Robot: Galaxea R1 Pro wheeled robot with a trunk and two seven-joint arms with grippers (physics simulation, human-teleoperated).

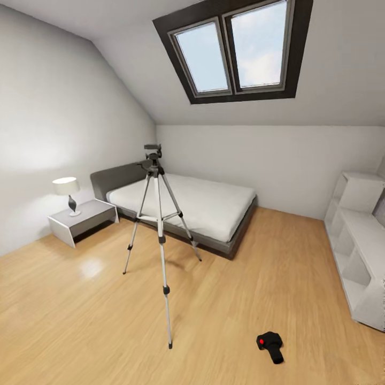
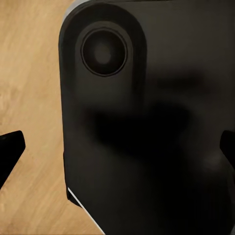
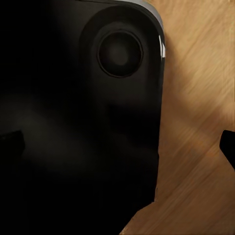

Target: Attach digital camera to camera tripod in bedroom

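The camera tripod (image 1: 158, 214) stands upright on the wood floor of the bedroom, in front of the bed, its black head (image 1: 153, 155) bare on top. The digital camera (image 1: 270, 344) lies on the floor to the tripod's right and nearer to me, red button showing. In the left wrist view, my left gripper (image 2: 118, 147) hangs open, one dark fingertip (image 2: 11, 147) at each edge of the picture. My right gripper (image 3: 120, 144) is open the same way in the right wrist view. Nothing sits between either pair of fingers. Behind both is a black part of my own body (image 2: 147, 122).
A low grey bed (image 1: 203, 206) stands against the far wall. A white nightstand (image 1: 83, 220) with a lamp (image 1: 67, 193) is at the left, white shelving (image 1: 358, 251) at the right. Skylights (image 1: 235, 48) sit in the sloped ceiling. Open plank floor (image 1: 240, 289) lies between me and the tripod.
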